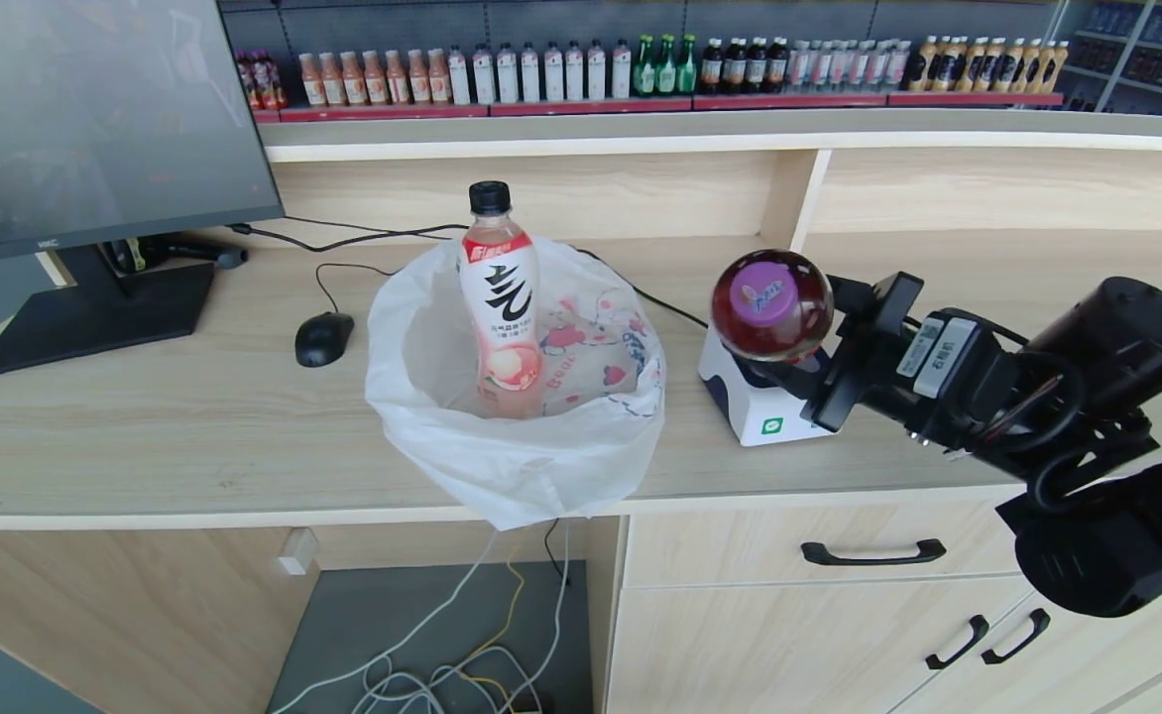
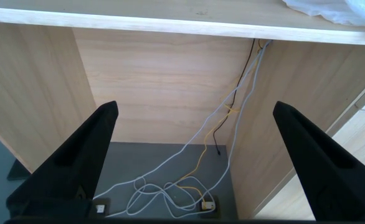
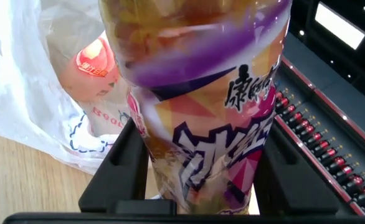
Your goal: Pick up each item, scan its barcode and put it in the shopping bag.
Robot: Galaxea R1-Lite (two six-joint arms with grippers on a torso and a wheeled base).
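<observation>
The dark drink bottle [image 1: 771, 304] with a purple label lies on its side in the air, purple cap turned toward the head camera, gripped by the right pincer [image 1: 807, 342], whose black fingers [image 1: 844, 296] close on its body from both sides. The right wrist view shows the same bottle [image 3: 201, 93] clamped in that pincer [image 3: 201, 177]. It hangs well above a small white scanner box [image 1: 755, 409] that sits near the front edge of the worktop [image 1: 145, 426], toward its right end.

Just beside the scanner, at the middle of the front edge, stands the white shopping bag [image 1: 393, 327], mouth open and its bottom bulging over the edge. A pink peach drink bottle [image 1: 500, 297] with a black cap stands upright inside it. From the right wrist the bag [image 3: 20, 93] and the pink bottle [image 3: 94, 71] lie just beyond the held bottle.

The left pincer [image 2: 195, 109] is above and in front of the worktop's front edge, jaws spread wide with nothing between them, above loose cables [image 2: 170, 193] on the floor. A corner of the bag [image 2: 332, 9] shows over the edge.

A black mouse [image 1: 323, 338] lies left of the bag, and a monitor [image 1: 95, 109] stands at the left rear corner. Drinks line a shelf [image 1: 640, 102] behind the worktop
</observation>
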